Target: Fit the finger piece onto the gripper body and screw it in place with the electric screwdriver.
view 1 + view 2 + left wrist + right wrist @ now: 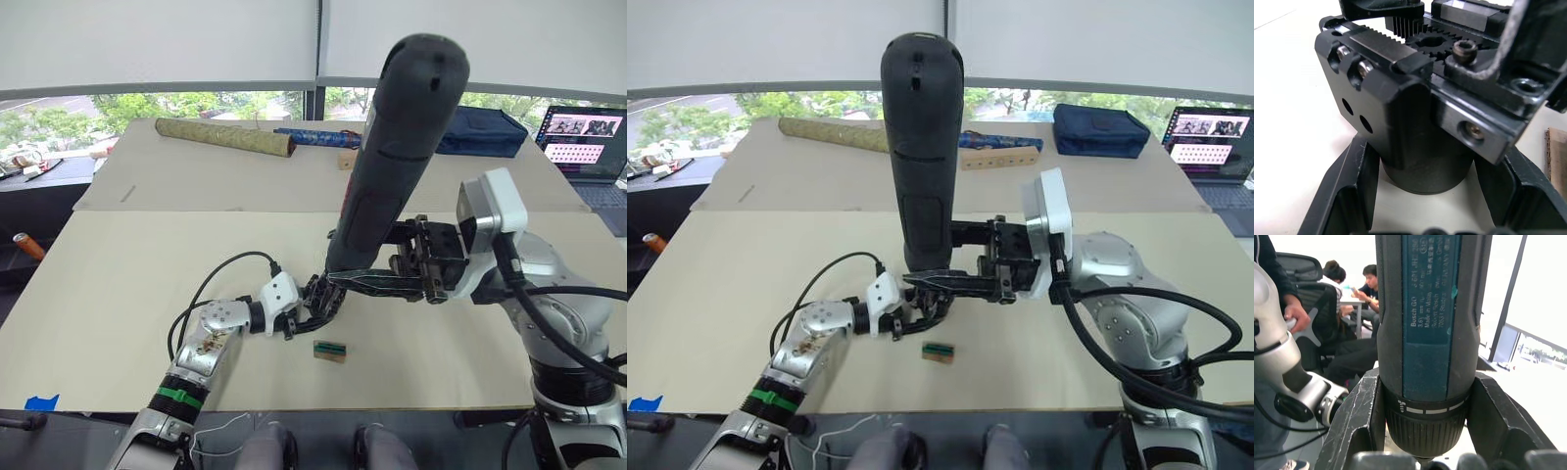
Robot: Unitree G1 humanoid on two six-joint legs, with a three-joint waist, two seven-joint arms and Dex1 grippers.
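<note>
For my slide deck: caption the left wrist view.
Left gripper jaws clasp the gripper body by its rounded base, gear teeth showing on top.

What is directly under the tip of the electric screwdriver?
The gripper body, held by the left gripper, sits below the upright electric screwdriver, which the right gripper holds. The bit and the screw are covered, so contact cannot be seen.

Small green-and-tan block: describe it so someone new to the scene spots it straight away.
Start at the big tan table, then find the tall black electric screwdriver held upright by the right pincer near the front edge. The small green-and-tan block lies flat on the table just in front of that, toward the robot. It is the only loose coloured bit there; the gripper body in the left pincer is all black.
</note>
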